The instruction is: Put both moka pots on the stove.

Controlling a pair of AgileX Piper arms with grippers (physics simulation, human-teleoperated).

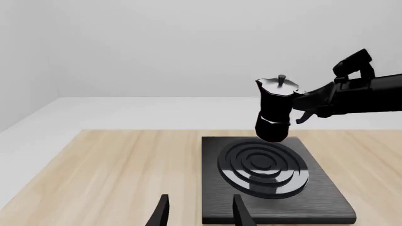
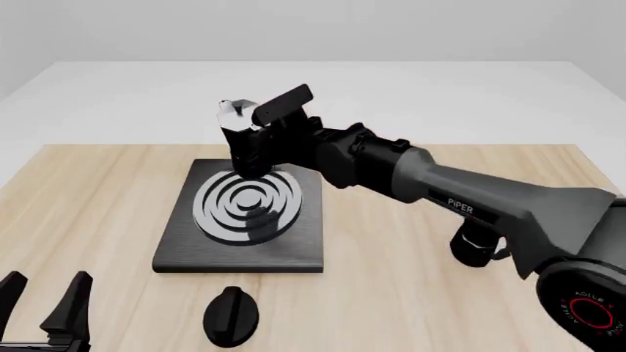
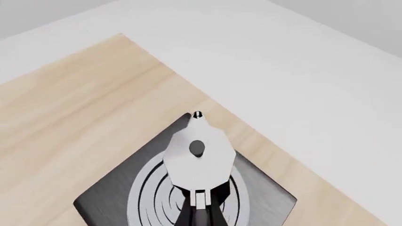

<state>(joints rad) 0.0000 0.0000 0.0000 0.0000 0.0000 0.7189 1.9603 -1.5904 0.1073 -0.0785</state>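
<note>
Front view shows the right gripper (image 2: 262, 139) reaching across from the right and pinching one moka pot (image 2: 242, 143) by its black side handle, holding it in the air over the far part of the stove (image 2: 196, 249). The pot's base hangs clear of the burner rings (image 2: 251, 203); the left wrist view confirms a gap between the pot (image 1: 275, 110) and the slab (image 1: 314, 197), and shows the pot tilted slightly. A second moka pot stands on the table at the right, partly hidden by the right arm.

The pot is small, black and faceted, pinched in at the waist, with a shiny silver lid (image 3: 198, 160) topped by a small dark knob. From the right wrist view the lid reads as an angular polygon with a pointed spout at the far end, directly above the silver-white concentric rings (image 3: 146, 200). The lid is down, so whether anything is inside cannot be told.

The stove is a flat black rectangle with rounded corners lying on the light wooden table (image 2: 411, 293). A low black oval knob (image 2: 231, 315) sits on the table just in front of the stove, apart from it.

The left gripper (image 2: 44, 304) hovers at the near left corner, its fingers spread apart and holding nothing.
</note>
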